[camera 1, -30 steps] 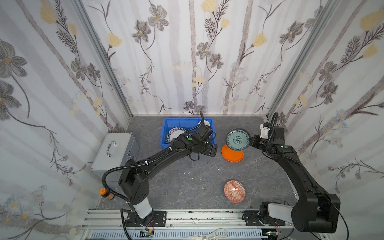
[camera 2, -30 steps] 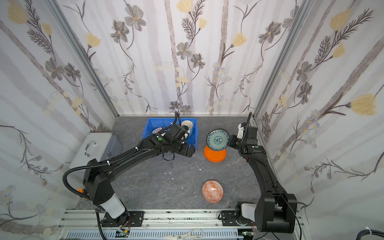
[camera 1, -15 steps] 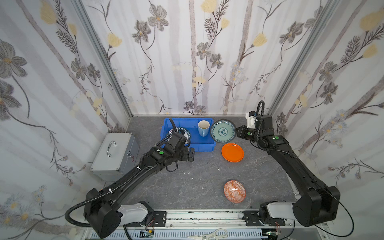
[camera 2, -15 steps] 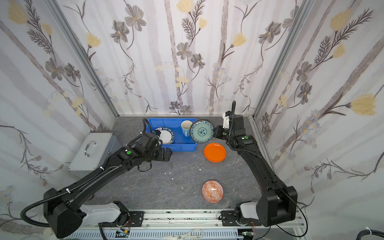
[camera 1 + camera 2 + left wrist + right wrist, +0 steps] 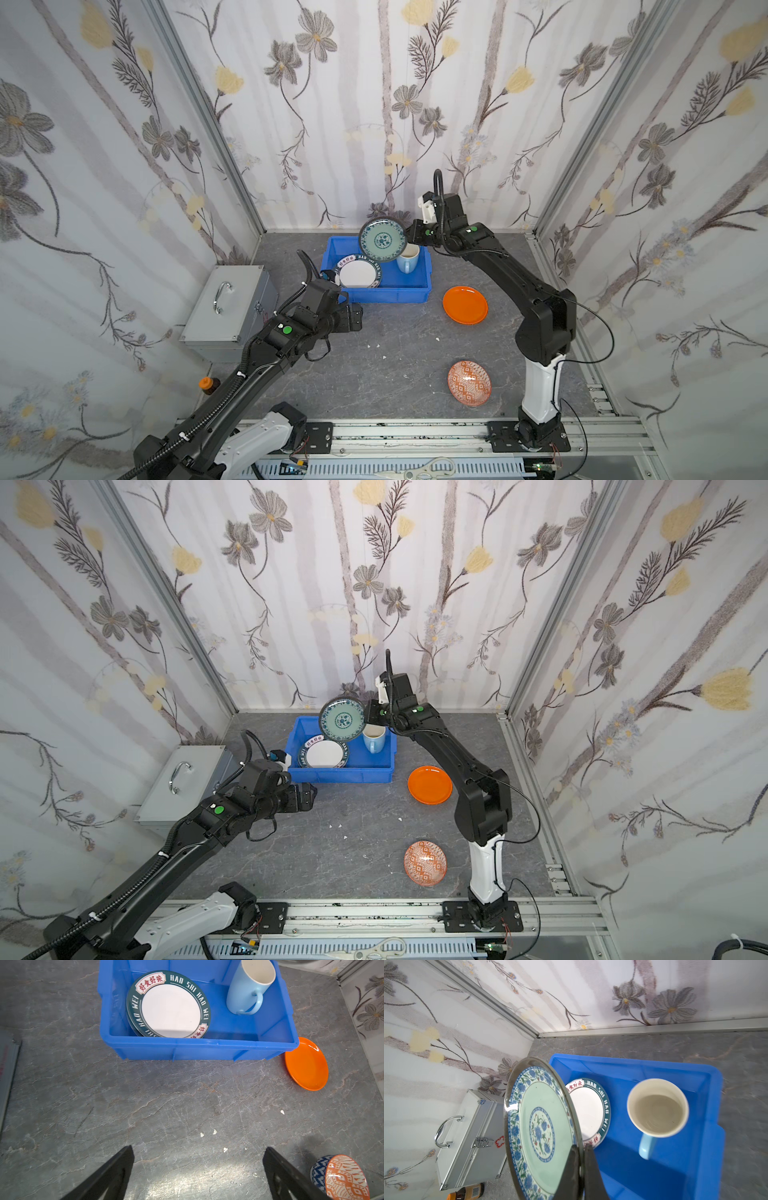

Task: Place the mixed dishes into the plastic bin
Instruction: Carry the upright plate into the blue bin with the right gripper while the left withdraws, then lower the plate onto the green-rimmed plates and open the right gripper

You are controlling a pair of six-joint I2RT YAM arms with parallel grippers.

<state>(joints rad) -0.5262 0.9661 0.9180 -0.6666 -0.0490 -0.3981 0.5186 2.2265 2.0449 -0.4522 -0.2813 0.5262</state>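
The right gripper (image 5: pixel 581 1148) is clamping the teal plate (image 5: pixel 382 240) by its rim, tilted above the blue bin (image 5: pixel 386 293) just above frame centre in both top views, while the left gripper (image 5: pixel 198 1148) is hovering lower left of it, jaws apart, empty.

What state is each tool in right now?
Left tool: open, holding nothing.
Right tool: shut on the teal plate, gripping its rim over the blue bin.

A metal case (image 5: pixel 237 316) stands near an orange-capped bottle (image 5: pixel 209 385), possibly touching.
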